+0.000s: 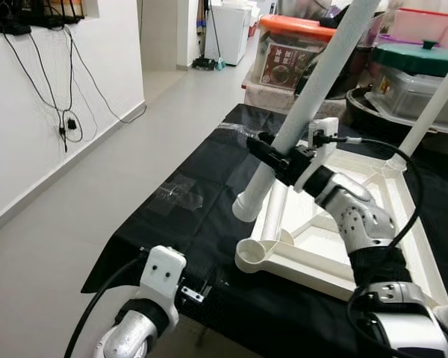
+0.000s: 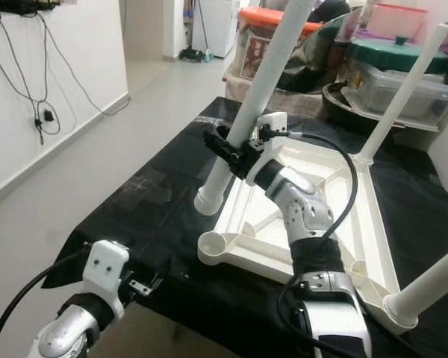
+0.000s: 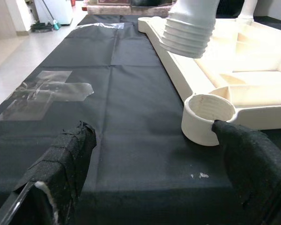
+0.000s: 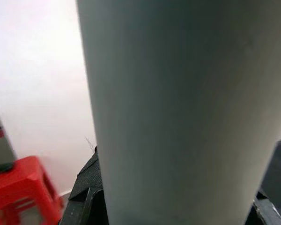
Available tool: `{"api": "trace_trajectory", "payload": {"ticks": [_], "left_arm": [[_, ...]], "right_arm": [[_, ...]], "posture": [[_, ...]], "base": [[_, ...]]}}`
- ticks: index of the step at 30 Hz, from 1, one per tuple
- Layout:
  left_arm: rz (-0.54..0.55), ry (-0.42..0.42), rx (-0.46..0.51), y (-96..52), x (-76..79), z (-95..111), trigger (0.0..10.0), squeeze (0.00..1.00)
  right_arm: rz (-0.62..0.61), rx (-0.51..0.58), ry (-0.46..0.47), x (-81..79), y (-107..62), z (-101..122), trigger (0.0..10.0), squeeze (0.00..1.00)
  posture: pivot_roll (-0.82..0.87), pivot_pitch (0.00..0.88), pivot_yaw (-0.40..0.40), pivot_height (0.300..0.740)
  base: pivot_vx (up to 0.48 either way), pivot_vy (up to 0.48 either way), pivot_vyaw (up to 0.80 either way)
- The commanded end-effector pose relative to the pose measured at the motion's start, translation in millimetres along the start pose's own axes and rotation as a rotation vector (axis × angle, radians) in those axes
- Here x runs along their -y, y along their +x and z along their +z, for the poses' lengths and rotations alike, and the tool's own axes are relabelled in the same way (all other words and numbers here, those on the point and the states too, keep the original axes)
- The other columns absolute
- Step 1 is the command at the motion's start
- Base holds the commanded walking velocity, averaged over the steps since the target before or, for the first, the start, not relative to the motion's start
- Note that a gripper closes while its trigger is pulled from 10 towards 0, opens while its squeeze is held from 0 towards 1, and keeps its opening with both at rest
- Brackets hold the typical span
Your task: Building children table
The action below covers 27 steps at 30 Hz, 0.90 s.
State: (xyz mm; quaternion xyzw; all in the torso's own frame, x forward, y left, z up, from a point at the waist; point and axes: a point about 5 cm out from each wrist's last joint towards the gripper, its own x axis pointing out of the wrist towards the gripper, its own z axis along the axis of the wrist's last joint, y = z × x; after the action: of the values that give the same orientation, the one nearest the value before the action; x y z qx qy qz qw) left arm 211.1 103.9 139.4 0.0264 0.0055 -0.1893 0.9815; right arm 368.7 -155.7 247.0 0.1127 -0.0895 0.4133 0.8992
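Sensibly, the right tool point(image 1: 278, 158), clamped on the white leg point(image 1: 313, 97), needed to swing its ribbed end squarely over the open corner socket point(image 1: 255, 253) before pressing down, while the left tool point(image 3: 145, 173) stood apart.

The table leg point(image 4: 178, 112) pressed against my right gripper point(image 1: 278, 158) runs off the frame's top and bottom, hiding my fingertips behind it. Its upper end leaves the head view too. My left gripper point(image 3: 154, 173) shows only 2 pads point(image 3: 68, 159), cut by the edge.
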Motion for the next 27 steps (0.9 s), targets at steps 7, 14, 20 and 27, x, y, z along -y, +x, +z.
{"api": "trace_trajectory", "payload": {"ticks": [7,14,20,27], "left_arm": [[-0.102,-0.114,-0.059,-25.9,24.4,3,10.0,0.00],[-0.116,-0.147,-0.079,-41.2,29.3,7,10.0,0.00],[-0.136,-0.136,-0.086,-47.0,32.0,14,10.0,0.00],[-0.173,-0.049,-0.068,-46.7,28.9,19,10.0,0.00]], "right_arm": [[0.403,-0.104,-0.018,-11.4,-9.0,-3,10.0,0.00],[0.539,-0.176,-0.053,-22.0,-8.4,-14,10.0,0.00],[0.571,-0.206,-0.112,-21.9,-1.4,-17,10.0,0.00],[0.601,-0.216,-0.144,-16.9,-0.3,-7,10.0,0.00]], "posture": [[0.25,0.118,-0.072,0.740],[0.26,0.164,-0.059,0.740],[0.26,0.203,-0.066,0.740],[0.26,0.217,-0.080,0.740]], "base": [[0.000,0.000,0.00],[0.000,0.000,0.00],[0.000,0.000,0.00],[0.000,0.000,0.00]]}}
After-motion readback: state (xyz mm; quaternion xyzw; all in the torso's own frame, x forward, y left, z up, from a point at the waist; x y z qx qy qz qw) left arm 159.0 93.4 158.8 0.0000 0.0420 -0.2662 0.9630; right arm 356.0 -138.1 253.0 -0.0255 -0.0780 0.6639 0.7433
